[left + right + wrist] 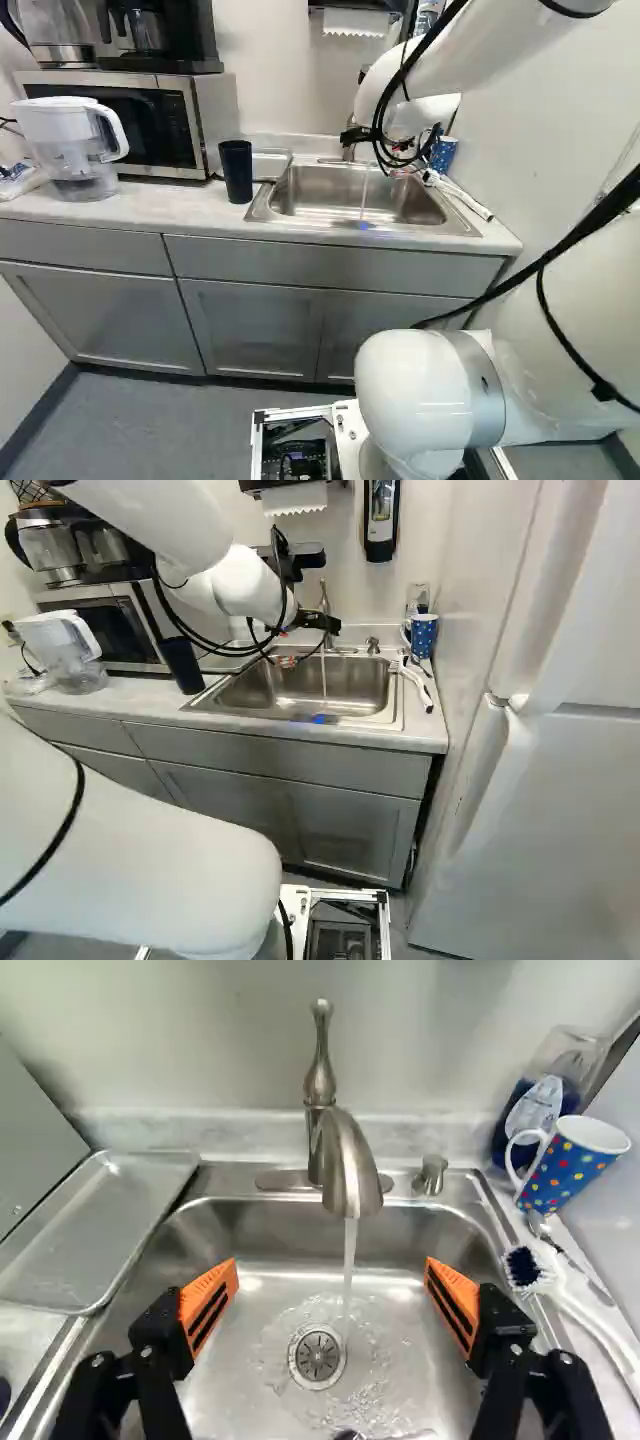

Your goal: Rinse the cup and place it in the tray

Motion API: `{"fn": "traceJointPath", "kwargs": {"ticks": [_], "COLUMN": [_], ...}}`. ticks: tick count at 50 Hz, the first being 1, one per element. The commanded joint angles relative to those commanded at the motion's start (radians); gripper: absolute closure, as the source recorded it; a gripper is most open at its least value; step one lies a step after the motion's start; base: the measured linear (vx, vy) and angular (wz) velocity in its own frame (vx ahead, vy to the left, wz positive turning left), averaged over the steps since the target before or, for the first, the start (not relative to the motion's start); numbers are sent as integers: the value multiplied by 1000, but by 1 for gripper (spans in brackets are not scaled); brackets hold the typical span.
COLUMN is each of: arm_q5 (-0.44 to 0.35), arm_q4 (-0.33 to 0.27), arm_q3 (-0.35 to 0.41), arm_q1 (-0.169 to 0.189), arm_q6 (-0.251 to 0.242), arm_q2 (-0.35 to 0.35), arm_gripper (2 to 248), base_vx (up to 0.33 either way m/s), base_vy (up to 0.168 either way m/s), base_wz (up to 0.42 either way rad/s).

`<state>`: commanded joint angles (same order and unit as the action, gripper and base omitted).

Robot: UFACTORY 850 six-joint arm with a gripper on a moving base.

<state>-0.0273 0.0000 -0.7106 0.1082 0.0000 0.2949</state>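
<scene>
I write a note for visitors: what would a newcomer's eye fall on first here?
Probably the black hand with orange pads, spread open over the steel sink. Between its fingers, the wrist view shows water falling from the curved metal faucet. Beside the sink stands a dotted blue mug.

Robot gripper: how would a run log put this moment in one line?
gripper open above sink | faucet running | spotted mug beside sink, ungripped | metal tray at opposite side
</scene>
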Motion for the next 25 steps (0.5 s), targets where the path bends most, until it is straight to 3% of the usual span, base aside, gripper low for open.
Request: {"fn": "traceJointPath", "kwargs": {"ticks": [25], "arm_q5": [263], "arm_q4": [0], "arm_q3": [0], "arm_q1": [0], "arm_q6": [0], "arm_q2": [0], "arm_gripper": [3], "base_vx": [0], "base_vy": [0], "base_wz": [0]}}
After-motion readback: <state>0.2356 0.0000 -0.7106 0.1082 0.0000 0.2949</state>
